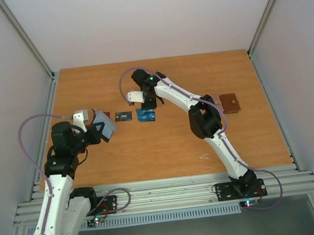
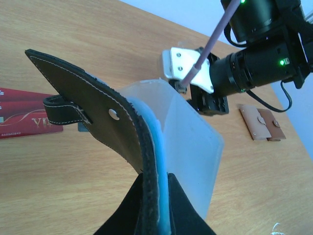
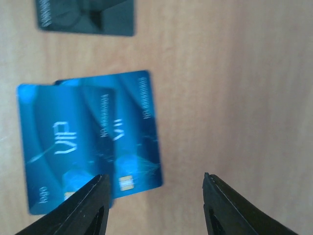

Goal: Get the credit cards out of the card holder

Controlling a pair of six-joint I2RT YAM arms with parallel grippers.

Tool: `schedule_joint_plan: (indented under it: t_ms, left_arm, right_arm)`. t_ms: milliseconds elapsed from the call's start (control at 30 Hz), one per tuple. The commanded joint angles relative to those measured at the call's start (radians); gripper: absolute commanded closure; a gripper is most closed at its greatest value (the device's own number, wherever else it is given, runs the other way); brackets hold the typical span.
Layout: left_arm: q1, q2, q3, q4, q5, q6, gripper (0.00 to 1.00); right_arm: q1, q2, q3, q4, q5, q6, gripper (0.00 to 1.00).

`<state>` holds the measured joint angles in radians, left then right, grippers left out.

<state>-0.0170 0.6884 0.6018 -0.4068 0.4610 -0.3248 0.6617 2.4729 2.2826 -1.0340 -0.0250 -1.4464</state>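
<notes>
Top view: the left gripper [image 1: 95, 128] is sitting left of centre, pinching a small black folding card holder [image 1: 106, 126] and holding it tilted over the orange-brown wooden table [image 1: 166, 150]. Thin plastic cards are lying flat beside it in a row: two dark red cards [image 1: 107, 115] partly hidden by the holder, a black card [image 1: 124, 116], then bright blue cards [image 1: 146, 116]. The right gripper [image 1: 147, 104] is hanging at the blue cards' upper edge. A brown two-tone wallet [image 1: 230, 103] is lying well apart at right. Left wrist view: the left gripper [image 2: 156, 200] is closing tight on the card holder [image 2: 98, 103], with the flap and its black loop curling to upper left and the pale lining facing right. The two dark red cards are lying at the left edge and the brown wallet [image 2: 261, 123] at right. Right wrist view: the right gripper [image 3: 154, 205] is standing with its jaws apart, gripping nothing. Two overlapping blue cards [image 3: 137, 127] are lying on the wood beyond its left finger, and the black card [image 3: 88, 14] is at upper left.
</notes>
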Motion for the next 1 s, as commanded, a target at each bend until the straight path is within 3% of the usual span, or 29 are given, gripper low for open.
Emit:
schedule_joint_plan:
  t_ms: [0,167,367,533,767,967]
  left_arm:
    - [0.005,-0.009,0.009,0.074,0.059,0.04,1.0]
    - [0.005,-0.025,0.049,0.086,0.211,0.167,1.0]
    - [0.005,-0.055,0.116,0.087,0.562,0.356,1.0]
    - [0.005,-0.094,0.143,0.169,0.818,0.409,1.0]
    - [0.005,-0.11,0.234,-0.001,0.925,0.678,1.0]
    - [0.005,-0.112,0.269,-0.153,0.9,0.853,1.0]
  right_arm:
    - [0.006,-0.036,0.057,0.118,0.082,0.112,0.47]
    - [-0.004,-0.199,0.025,0.214,0.021,0.275,0.46]
    - [-0.081,-0.504,-0.214,0.375,-0.637,0.567,0.35]
    - [-0.091,-0.749,-0.535,0.575,-1.052,0.598,0.25]
    - [-0.076,-0.868,-0.588,0.367,-1.131,0.495,0.21]
    - [-0.027,-0.907,-0.596,0.207,-1.144,0.424,0.18]
